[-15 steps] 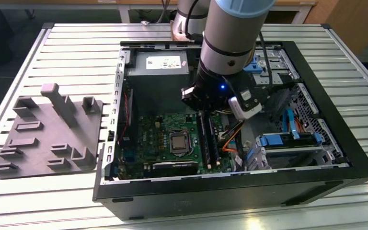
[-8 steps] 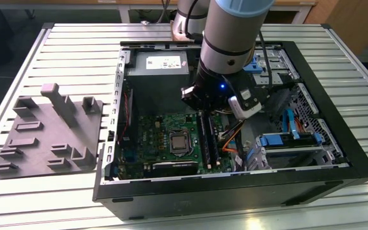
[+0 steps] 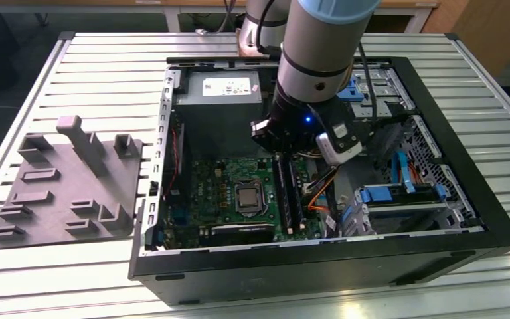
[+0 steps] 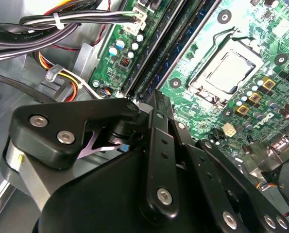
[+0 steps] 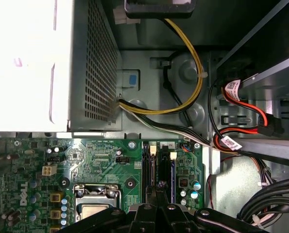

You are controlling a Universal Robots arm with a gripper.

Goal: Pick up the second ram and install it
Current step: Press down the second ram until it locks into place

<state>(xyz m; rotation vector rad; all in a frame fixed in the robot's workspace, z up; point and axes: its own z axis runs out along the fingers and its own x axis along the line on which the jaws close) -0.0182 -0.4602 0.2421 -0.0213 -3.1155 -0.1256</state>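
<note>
My arm reaches down into the open computer case point(image 3: 467, 219) at the centre of the exterior view, my fingers point(image 3: 283, 159) lowered over the black memory slots point(image 3: 289, 196) on the green motherboard point(image 3: 210, 189). In the second wrist view my fingers point(image 4: 159, 104) stand drawn close together, tips right at the slot rails point(image 4: 156, 56); whether they pinch anything I cannot tell. In the first wrist view a thin dark board edge, apparently the second ram point(image 5: 173, 172), stands upright in the slot rows just beyond my fingers point(image 5: 156, 206); I cannot tell whether it is fully seated. The case also holds the grey power supply point(image 3: 220, 90) in its upper part, the processor socket point(image 3: 249, 197) at the lower middle, orange and yellow cables point(image 3: 321, 189) beside the slots and blue drive brackets point(image 3: 397, 193) at the exterior view's right. At the left of that frame, a grey moulded tray point(image 3: 60, 193) lies on the slatted tabletop point(image 3: 104, 60), beside the case.
</note>
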